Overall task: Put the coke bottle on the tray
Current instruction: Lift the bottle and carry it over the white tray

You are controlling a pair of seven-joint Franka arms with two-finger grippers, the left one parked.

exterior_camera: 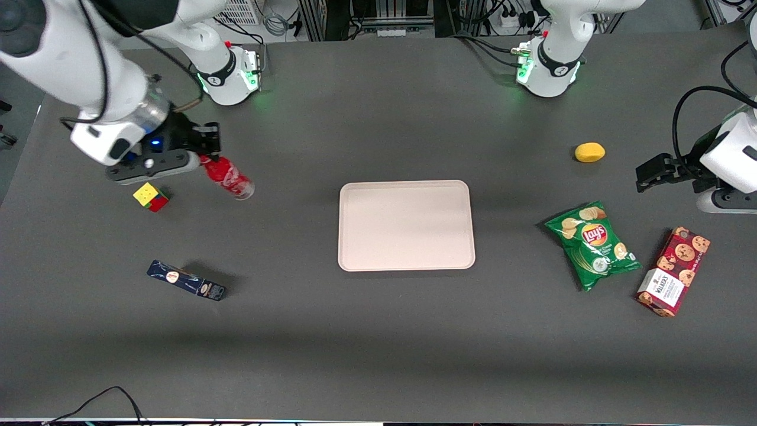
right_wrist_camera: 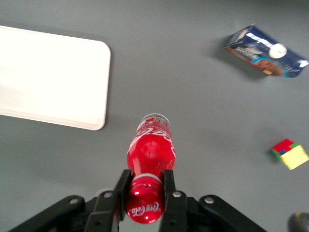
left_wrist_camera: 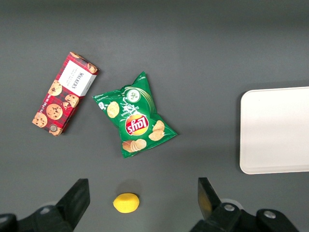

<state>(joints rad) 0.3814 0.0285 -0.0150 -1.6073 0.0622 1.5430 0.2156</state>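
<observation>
Your tool (right_wrist_camera: 145, 186) is clamped on the coke bottle (exterior_camera: 227, 176) at the neck just below the red cap, one finger (right_wrist_camera: 121, 187) pressed to each side; the bottle hangs from that grip, tilted, with its clear base pointing away from the tool and no part of it seeming to rest on the table (exterior_camera: 378, 343), though you cannot be sure of the gap from these views; so the bottle sits in the tool toward the working arm's end of the table, just beside the colour cube (exterior_camera: 150, 196), which lies at about eight o'clock from the bottle in the front view; the tray (exterior_camera: 406, 225) lies well apart from the bottle, at about four o'clock from it in that same view, flat and bare, with its long side running across the table; the bottle's long axis already leans roughly toward the tray, base leading, so the coming move is, by my reading, a carry along that line until the base is over the tray's inside; the dark blue box (exterior_camera: 186, 280) lies nearer the front camera and off that path; keep the grip closed until the bottle is over the rim.
</observation>
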